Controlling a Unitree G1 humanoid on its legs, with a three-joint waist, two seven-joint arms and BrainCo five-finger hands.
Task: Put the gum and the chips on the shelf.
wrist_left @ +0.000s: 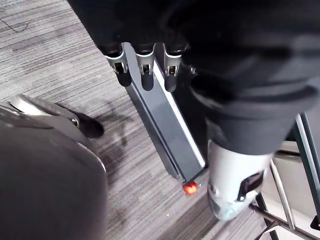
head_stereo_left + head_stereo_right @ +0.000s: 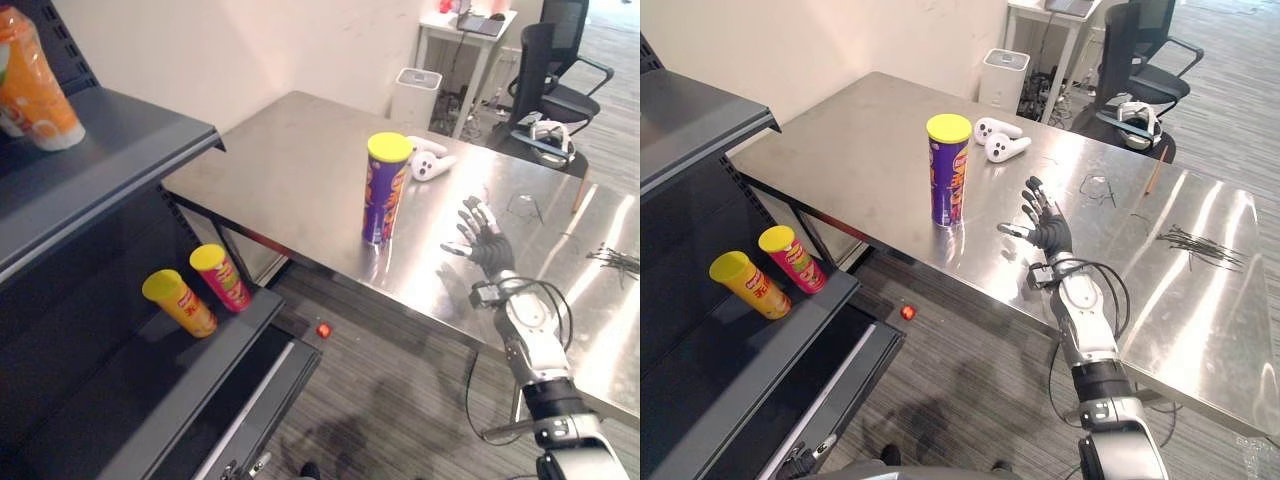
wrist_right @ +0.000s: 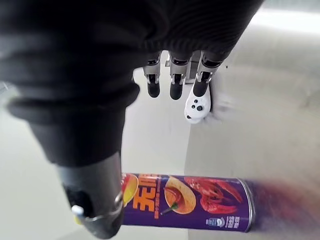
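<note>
Looks like the reach for the chips, with nothing grasped yet. Hovers with the right hand [image 2: 484, 238] over the surface [image 2: 290, 170], fingers spread wide and empty, near the purple can [image 2: 386, 188] but apart from it. Finds that can upright, in front of two white controllers [image 2: 428, 160]. Hangs the left hand [image 1: 145, 70] low over the floor beside the shelf [image 2: 190, 370], fingers straight and relaxed, holding nothing. Shows a yellow can [image 2: 180, 303] and a red can [image 2: 221, 277] standing upright on the shelf. Cannot tell whether the small red thing [image 2: 323, 329] on the floor is the gum. Calls next for sliding the right hand across to the purple can, closing round its middle without tipping it, then lifting toward the shelf.
</note>
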